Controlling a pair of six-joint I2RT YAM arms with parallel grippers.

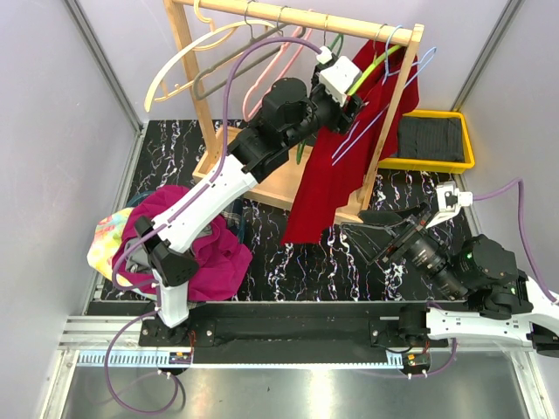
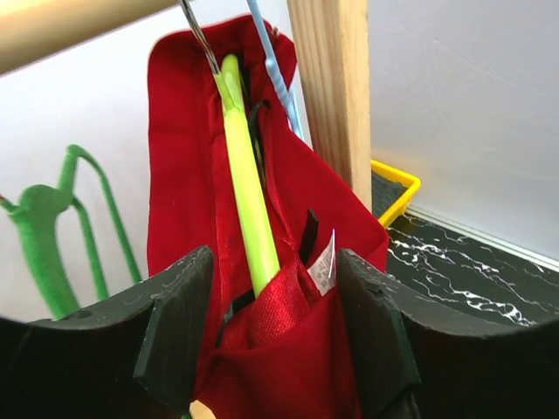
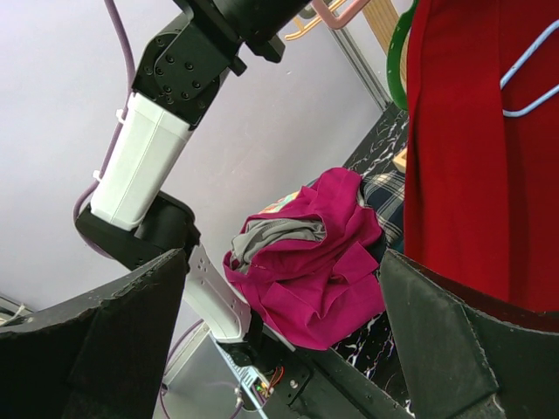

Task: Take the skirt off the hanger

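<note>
The red cloth skirt (image 2: 183, 157) looks finely woven, faintly shiny — its lime-green plastic hanger (image 2: 247, 201) smooth and glossy; at one o'clock, the pale wooden rack post (image 2: 329, 87) is matt.

Left hand (image 2: 275, 336): its fingers flank the skirt (image 2: 188, 131), but whether they pinch it cannot be told; in the top view the fingertips are hidden behind its own casing.
Skirt: the lower part is cut off by the bottom edge of the left wrist view.
Hanger (image 2: 249, 201): the lower end is buried in red cloth.
Tag (image 2: 323, 266): the print is too small to read.
Tray (image 1: 428, 164): the left end is behind the rack post (image 1: 397, 113).
Clothes pile (image 1: 214, 253): it is partly under the left arm (image 1: 210, 196).
</note>
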